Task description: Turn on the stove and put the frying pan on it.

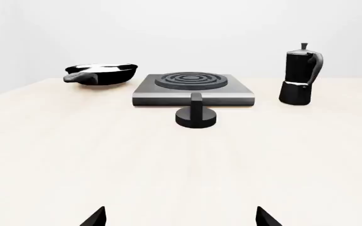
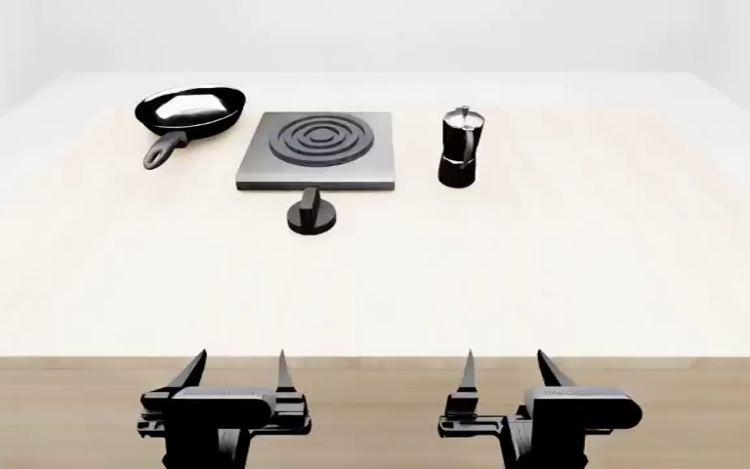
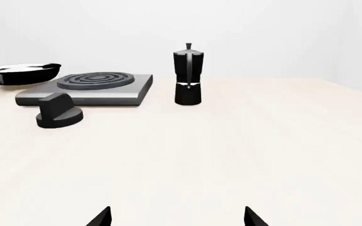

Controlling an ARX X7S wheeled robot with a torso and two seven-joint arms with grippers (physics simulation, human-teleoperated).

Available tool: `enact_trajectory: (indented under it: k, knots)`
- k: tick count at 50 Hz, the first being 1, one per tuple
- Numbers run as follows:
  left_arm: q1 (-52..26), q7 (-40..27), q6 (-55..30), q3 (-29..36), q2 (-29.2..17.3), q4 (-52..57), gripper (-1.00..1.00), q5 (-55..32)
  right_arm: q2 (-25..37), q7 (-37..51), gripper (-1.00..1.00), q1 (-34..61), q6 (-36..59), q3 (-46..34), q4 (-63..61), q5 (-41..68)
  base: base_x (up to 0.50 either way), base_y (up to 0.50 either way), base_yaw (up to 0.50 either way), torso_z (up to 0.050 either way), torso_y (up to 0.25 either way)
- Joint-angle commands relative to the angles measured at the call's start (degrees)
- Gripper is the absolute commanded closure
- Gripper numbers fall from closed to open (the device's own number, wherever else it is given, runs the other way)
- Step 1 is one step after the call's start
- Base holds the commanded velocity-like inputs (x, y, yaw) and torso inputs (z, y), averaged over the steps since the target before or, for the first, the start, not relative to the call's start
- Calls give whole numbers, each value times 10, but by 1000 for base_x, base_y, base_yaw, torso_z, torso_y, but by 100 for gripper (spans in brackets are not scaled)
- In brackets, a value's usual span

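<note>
step: none begun, knob first, judged | left gripper (image 2: 234, 363) spread, empty, near table (image 2: 545, 274) edge | right gripper (image 2: 504, 362) likewise | knob (image 2: 312, 213) small black round, just before stove (image 2: 317, 149) flat grey slab, ringed burner | pan (image 2: 190, 109) glossy black, beside stove's left | next: reach knob, turn

Black frying pan (image 2: 190, 110), dark grey ringed stove (image 2: 316, 149), black-and-silver moka pot (image 2: 459, 147), pale wood table (image 2: 545, 264).

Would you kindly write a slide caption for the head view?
Both hands open at the table edge; frying pan, stove with knob, moka pot beyond.
</note>
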Motion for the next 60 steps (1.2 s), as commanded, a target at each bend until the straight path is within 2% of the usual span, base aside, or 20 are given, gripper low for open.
enact_trajectory:
  k: [1, 3, 7, 13, 21, 22, 29, 60]
  knots:
    - [-2, -11, -2, 10, -8, -2, -100, -12, 7, 11, -100, 1, -1, -6, -1, 23, 0, 0, 0, 0, 0]
    - [-1, -15, -4, 17, -13, -1, -100, -19, 15, -4, -100, -5, -10, -19, -9, 38, 0, 0, 0, 0, 0]
    - [-4, -23, -4, 25, -20, -3, -100, -25, 26, 23, -100, -5, -22, -42, -1, -6, 0, 25, 0, 0, 0]
    - [-3, -30, -6, 35, -27, -3, -100, -34, 33, 33, -100, -5, -23, -48, -1, -4, 31, 500, 0, 0, 0]
    - [1, -17, -22, 30, -34, 21, -100, -92, 40, 42, -100, -3, -24, -58, 1, -1, 30, 500, 0, 0, 0]
    - [-3, -25, -46, 32, -36, 20, -100, -90, 41, 42, -100, -3, -24, -59, 1, 0, 35, 500, 0, 46, 117]
    - [0, -30, -20, 44, -40, 14, -100, -86, 45, 46, -100, -2, -24, -64, 4, 7, 31, 500, 0, 50, 47]
    - [-2, -62, -6, 73, -61, 5, -100, -84, 65, 71, -100, 1, -26, -89, 7, 17, 56, 500, 0, 50, 28]
